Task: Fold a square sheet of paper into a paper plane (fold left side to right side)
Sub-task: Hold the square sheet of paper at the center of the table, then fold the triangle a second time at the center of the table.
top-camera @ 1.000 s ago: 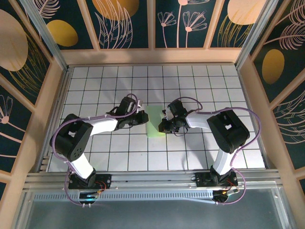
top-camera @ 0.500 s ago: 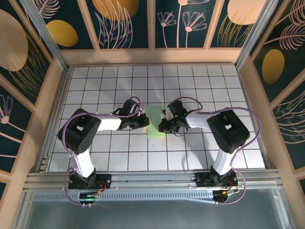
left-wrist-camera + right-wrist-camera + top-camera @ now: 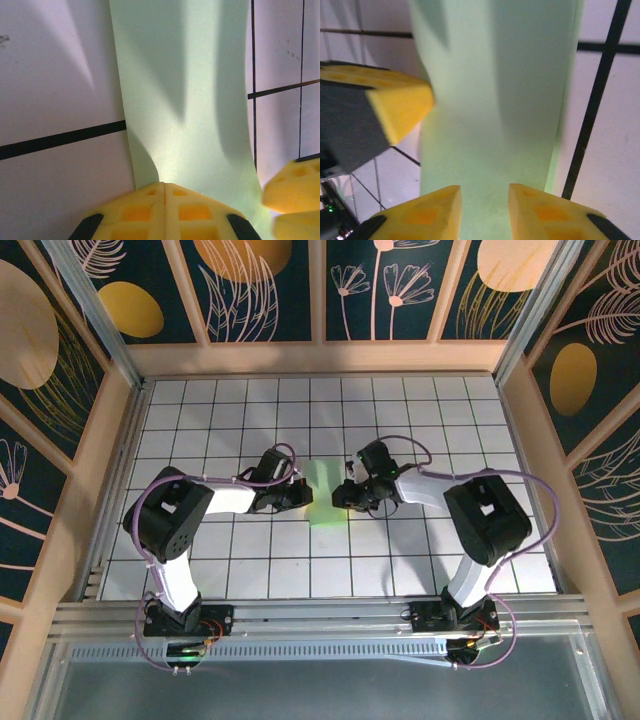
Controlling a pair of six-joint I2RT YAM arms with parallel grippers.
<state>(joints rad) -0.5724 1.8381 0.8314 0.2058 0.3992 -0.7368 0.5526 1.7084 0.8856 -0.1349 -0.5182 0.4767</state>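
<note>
Between left hand (image 3: 302,493) and right hand (image 3: 344,498) lies the sheet of paper (image 3: 322,480).

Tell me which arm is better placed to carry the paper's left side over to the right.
Left, probably. The left gripper is shut on the paper at its left edge; the right gripper stands open above the paper, gripping nothing.

Setting: you are running in a lab-type robot test cell. Evidence you can check: a white table (image 3: 200,420) ruled in a black square grid; aluminium rails (image 3: 320,615) along its near edge with two arm bases (image 3: 187,619) bolted to them; purple cables (image 3: 549,502) looped along the arms; pale wooden framing (image 3: 320,358) boxing the table on three sides, filled with dark printed panels (image 3: 265,290) of leaves, flowers and gold ovals.
</note>
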